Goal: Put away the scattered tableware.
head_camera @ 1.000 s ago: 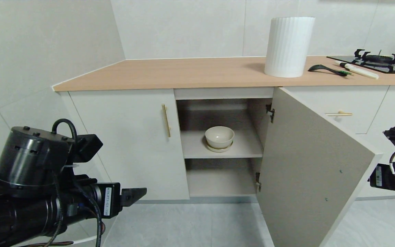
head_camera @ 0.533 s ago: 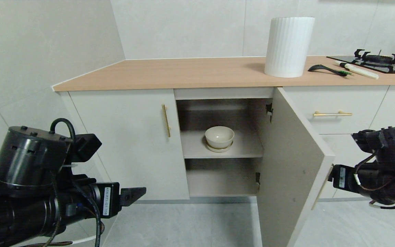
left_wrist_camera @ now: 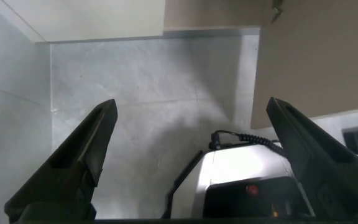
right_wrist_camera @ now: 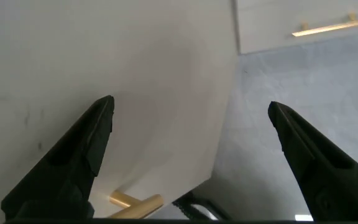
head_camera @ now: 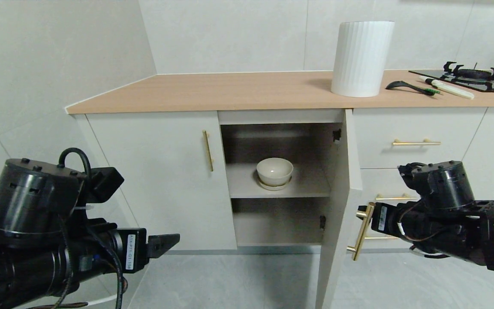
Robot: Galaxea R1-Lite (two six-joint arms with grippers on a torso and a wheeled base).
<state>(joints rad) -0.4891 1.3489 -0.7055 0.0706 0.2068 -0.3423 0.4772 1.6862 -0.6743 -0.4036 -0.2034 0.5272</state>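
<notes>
A cream bowl [head_camera: 274, 171] rests on a small plate [head_camera: 274, 186] on the middle shelf of the open cabinet [head_camera: 238, 182]. The cabinet door [head_camera: 337, 214] stands half swung, nearly edge-on in the head view, its gold handle [head_camera: 360, 231] facing right. My right gripper [right_wrist_camera: 191, 155] is open against the door's outer face, just beside the handle [right_wrist_camera: 135, 202]. My left gripper [left_wrist_camera: 191, 155] is open and holds nothing, low at the left over the floor, well apart from the cabinet.
On the wooden counter [head_camera: 212, 92] stand a tall white ribbed canister [head_camera: 362, 58], a black ladle [head_camera: 410, 87] and a white-handled utensil [head_camera: 446, 88], with a gas hob [head_camera: 478, 75] at the far right. Drawers with gold handles [head_camera: 416, 142] are right of the door. Grey floor [head_camera: 247, 279] lies below.
The cabinet door has swung from wide open toward shut, and my right arm has moved left with it against its outer face. The left arm barely shifted.
</notes>
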